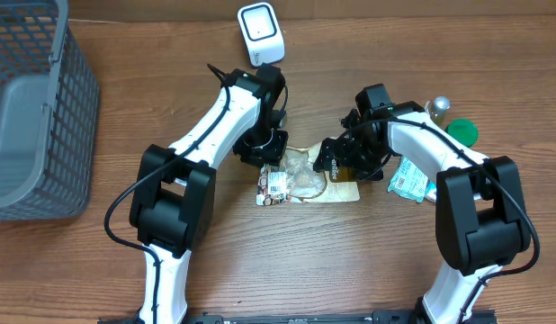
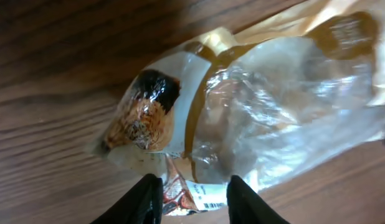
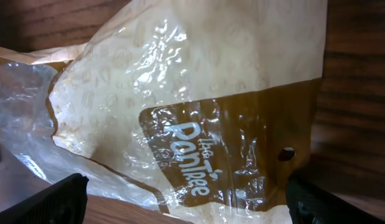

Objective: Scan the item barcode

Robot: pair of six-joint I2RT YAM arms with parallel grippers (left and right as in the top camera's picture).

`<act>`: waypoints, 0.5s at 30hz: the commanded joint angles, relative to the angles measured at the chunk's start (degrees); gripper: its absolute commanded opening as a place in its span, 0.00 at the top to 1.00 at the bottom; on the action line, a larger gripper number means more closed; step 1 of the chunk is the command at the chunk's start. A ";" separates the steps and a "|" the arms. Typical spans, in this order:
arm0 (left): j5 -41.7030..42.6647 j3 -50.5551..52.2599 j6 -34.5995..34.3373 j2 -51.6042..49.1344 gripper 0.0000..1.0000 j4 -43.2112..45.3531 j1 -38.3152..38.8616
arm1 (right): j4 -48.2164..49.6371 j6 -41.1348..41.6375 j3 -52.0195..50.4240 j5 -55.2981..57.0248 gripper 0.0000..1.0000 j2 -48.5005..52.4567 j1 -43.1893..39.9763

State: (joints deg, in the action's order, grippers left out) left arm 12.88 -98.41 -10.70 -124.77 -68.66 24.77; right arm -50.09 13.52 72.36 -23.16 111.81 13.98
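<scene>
Looking down your left gripper (image 2: 194, 200), you find its fingers (image 2: 149, 198) standing partly apart and released. The white barcode label (image 2: 208, 200) of the pastry bag (image 2: 273, 106) lies loose in the gap. Your right gripper (image 3: 192, 202) is spread wide over the bag's brown printed end, grasping nothing. The bag lies flat on the table (image 1: 107, 270), nearer you than the white scanner (image 1: 260, 34) and slightly to its right. It is crinkled clear film with a dark-topped bun pictured on it. The left arm (image 1: 215, 121) bends down just in front of the scanner, and the right arm (image 1: 422, 144) reaches in from further to the scanner's right.
</scene>
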 commanded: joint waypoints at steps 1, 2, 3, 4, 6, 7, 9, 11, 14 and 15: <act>0.50 3.61 0.26 -0.44 0.66 1.46 0.48 | 0.42 1.53 -1.07 -0.52 0.01 -0.57 0.33; 0.48 4.52 -0.13 -0.44 0.66 2.10 0.37 | 0.39 1.51 -1.07 -0.52 0.01 -0.57 0.33; 0.50 5.66 -0.68 -0.44 0.66 3.04 0.33 | 0.37 1.51 -1.09 -0.52 0.01 -0.57 0.33; 0.48 6.34 -0.96 -0.44 0.67 3.63 0.33 | 0.42 1.51 -1.14 -0.52 0.01 -0.57 0.33; 0.52 7.65 -1.31 -0.44 0.67 4.87 0.33 | 0.59 1.51 -1.27 -0.52 0.01 -0.57 0.33; 0.50 8.15 -1.57 -0.44 0.67 5.22 0.33 | 0.87 1.53 -1.51 -0.55 0.00 -0.57 0.33; 0.50 8.72 -1.57 -0.44 0.67 5.75 0.33 | 1.64 1.70 -2.21 -0.55 0.01 -0.57 0.44; 0.52 8.74 -1.57 -0.44 0.68 5.75 0.33 | 3.26 1.75 -3.58 -1.20 0.01 -0.57 0.61; 0.50 8.74 -1.57 -0.44 0.67 5.88 0.33 | 6.27 1.70 -5.51 -5.33 0.01 -0.57 0.66; 0.52 8.74 -1.57 -0.44 0.67 5.88 0.33 | 7.52 1.70 -6.05 -7.28 0.01 -0.57 0.66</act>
State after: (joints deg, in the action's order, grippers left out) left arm 13.50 -91.09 -11.68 -124.75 -63.16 24.73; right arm -44.49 15.09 69.28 -25.87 110.39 14.00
